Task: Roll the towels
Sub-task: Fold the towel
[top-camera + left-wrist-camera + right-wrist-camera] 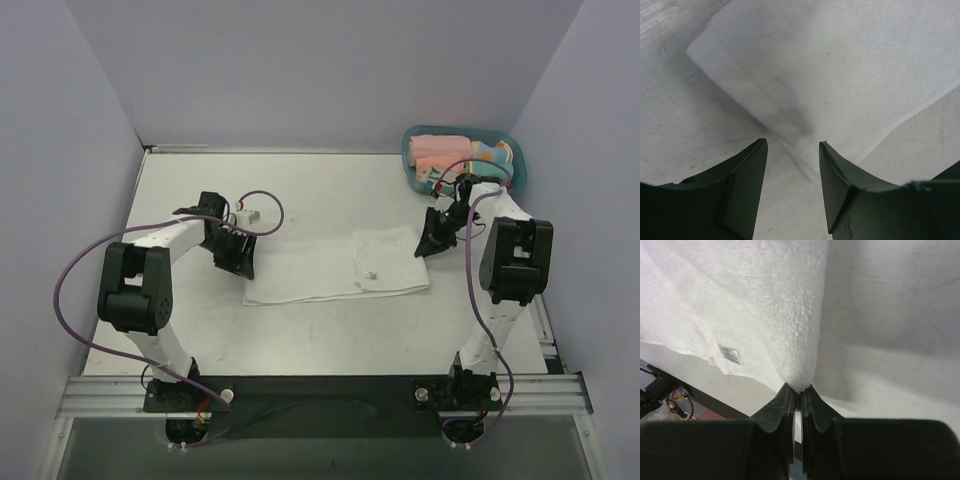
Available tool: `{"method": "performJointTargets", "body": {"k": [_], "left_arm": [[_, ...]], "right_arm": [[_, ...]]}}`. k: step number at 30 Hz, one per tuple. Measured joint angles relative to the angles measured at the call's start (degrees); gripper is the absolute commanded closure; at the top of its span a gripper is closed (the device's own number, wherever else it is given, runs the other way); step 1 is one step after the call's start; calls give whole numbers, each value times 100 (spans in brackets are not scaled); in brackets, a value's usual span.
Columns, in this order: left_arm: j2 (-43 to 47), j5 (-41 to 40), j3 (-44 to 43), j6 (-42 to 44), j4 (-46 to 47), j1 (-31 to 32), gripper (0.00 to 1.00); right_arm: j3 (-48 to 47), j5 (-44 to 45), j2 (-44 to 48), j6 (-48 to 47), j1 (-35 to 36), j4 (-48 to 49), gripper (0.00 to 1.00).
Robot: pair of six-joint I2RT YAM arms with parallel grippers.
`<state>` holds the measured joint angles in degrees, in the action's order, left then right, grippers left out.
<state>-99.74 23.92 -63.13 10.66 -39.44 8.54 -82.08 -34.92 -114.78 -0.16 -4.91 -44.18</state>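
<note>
right gripper point(799, 389) clamps the towel point(330, 268) at its right edge so you can start rolling; left gripper point(792, 145) hovers, jaws apart, over the left corner lying flat on the table point(300, 335).

The towel point(335, 268) is recorded as plain white, its tag point(372, 273) grey. The basket point(517, 152) is noted as teal, its cloths point(450, 152) pink and multicolour-striped. The cables point(75, 262) are purple.
</note>
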Motion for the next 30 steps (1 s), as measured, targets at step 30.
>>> {"method": "performJointTargets", "body": {"k": [30], "left_arm": [[-682,-168,-546,-243,17,269,50]], "right_arm": [[-1582,63,-903,398,2461,-726,96]]}}
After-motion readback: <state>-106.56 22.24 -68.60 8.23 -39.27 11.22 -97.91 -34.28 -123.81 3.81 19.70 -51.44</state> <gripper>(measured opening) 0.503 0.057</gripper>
